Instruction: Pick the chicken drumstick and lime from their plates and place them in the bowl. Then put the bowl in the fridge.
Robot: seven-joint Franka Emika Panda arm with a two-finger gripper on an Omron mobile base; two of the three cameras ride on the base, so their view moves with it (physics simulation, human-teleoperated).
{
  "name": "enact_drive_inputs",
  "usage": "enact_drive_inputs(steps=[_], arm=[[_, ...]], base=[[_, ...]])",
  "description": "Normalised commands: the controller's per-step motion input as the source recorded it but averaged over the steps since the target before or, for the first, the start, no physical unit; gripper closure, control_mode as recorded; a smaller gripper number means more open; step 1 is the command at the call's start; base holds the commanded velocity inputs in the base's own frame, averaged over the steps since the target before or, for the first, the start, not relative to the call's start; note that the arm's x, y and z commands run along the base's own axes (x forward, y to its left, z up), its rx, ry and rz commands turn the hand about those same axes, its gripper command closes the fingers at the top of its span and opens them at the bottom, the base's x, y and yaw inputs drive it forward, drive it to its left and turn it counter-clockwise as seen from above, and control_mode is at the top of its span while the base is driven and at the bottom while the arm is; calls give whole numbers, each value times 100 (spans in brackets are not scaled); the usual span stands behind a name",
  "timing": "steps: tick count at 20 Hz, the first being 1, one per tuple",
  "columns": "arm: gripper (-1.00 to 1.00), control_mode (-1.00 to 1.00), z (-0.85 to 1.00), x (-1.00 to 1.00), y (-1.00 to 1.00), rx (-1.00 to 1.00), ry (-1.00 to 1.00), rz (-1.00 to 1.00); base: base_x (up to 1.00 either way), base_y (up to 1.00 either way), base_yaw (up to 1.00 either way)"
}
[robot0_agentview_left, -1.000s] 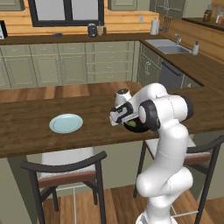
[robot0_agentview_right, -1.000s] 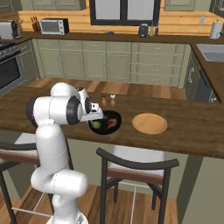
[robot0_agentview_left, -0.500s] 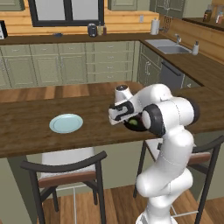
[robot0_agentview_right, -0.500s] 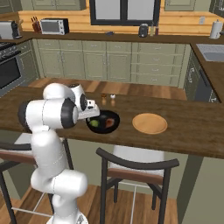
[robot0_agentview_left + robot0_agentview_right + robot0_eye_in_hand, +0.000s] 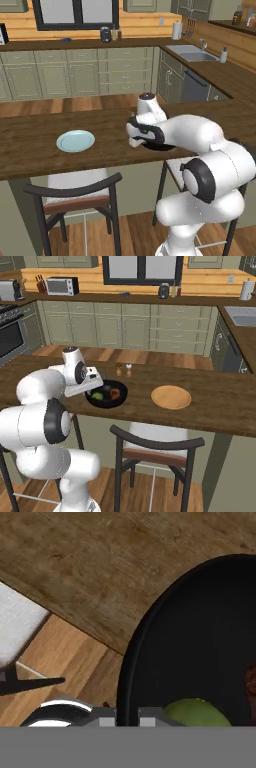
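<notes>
Two small dark fingertips of the gripper stand nearly together at the near rim of the bowl, pinched on that rim with the black edge running between them. From the right base camera, the hand reaches in over the bowl's left side, wrist bent so the fingers angle down onto the rim. The white forearm runs back from the bowl toward the counter's near edge, where the elbow folds and the upper arm drops to the base below.

Inside the bowl lie the lime, on the side nearest the hand, and the chicken drumstick just beside it, farther from the hand. The bowl sits close to the counter's near edge. An orange-tan plate rests well apart on the far side of the bowl from the arm. A pale blue plate lies well apart on the bowl's opposite side.
</notes>
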Motion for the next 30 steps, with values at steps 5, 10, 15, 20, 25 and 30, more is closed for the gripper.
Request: enact_drive_inputs(steps=[5,10,15,20,25,30], arm=[[100,-100,42,-100,0,-1,0,50],[100,-100,21,-100,0,-8,0,61],[100,-100,25,-99,-1,-13,-1,56],[100,-100,23,-66,-28,-11,0,37],[100,-100,19,-62,-40,-3,0,18],[100,-100,6,-31,-17,7,0,4]], base=[[0,0,0],[0,0,0],[0,0,0],[0,0,0],[0,0,0],[0,0,0]])
